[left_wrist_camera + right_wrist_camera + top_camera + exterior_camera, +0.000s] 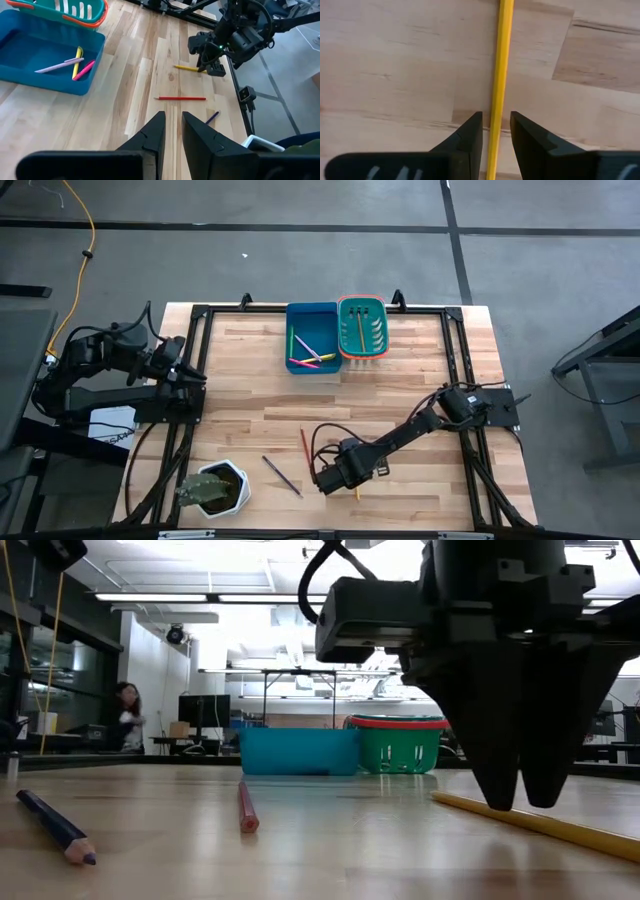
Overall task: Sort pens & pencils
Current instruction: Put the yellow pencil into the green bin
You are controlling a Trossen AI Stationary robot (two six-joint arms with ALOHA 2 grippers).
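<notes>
A yellow pencil (501, 60) lies flat on the wooden table near its front edge. My right gripper (496, 119) points straight down over it, open, one finger on each side; I see a gap at both fingers. In the low view its tips (520, 802) hang just above the board. A red pencil (305, 445) and a dark purple pencil (281, 475) lie flat to its left. At the far edge, a blue bin (291, 340) holds pink, yellow and lilac pens, and a green basket (342, 330) holds a pencil. My left gripper (171, 119) waits raised at the table's left edge, slightly open with nothing between its fingers.
A white pot with a green plant (215, 490) stands at the front left corner, close to the purple pencil. A black frame (190, 315) runs around the tabletop. Bare wood lies between the pencils and the bins. A person (125, 715) sits far back in the room.
</notes>
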